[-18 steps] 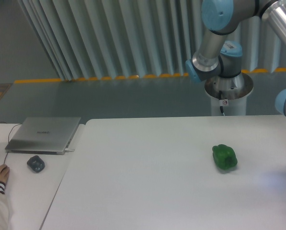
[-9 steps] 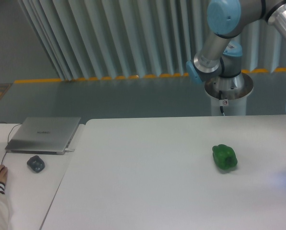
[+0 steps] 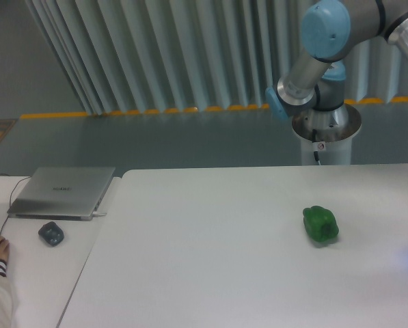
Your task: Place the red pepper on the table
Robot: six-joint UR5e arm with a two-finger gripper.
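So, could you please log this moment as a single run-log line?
red pepper: not in view | gripper: out of frame | green pepper: resting on table | arm: upper right

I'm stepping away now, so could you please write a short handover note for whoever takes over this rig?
Pincer: out of frame; only the arm's upper joints show at top right, so its state is unknown.
Red pepper: not visible anywhere in this view; possibly still carried off-frame.
Table: holds only a green pepper on its right side.
Done: no placement visible.
Left: put the red pepper on the table, then confirm release.
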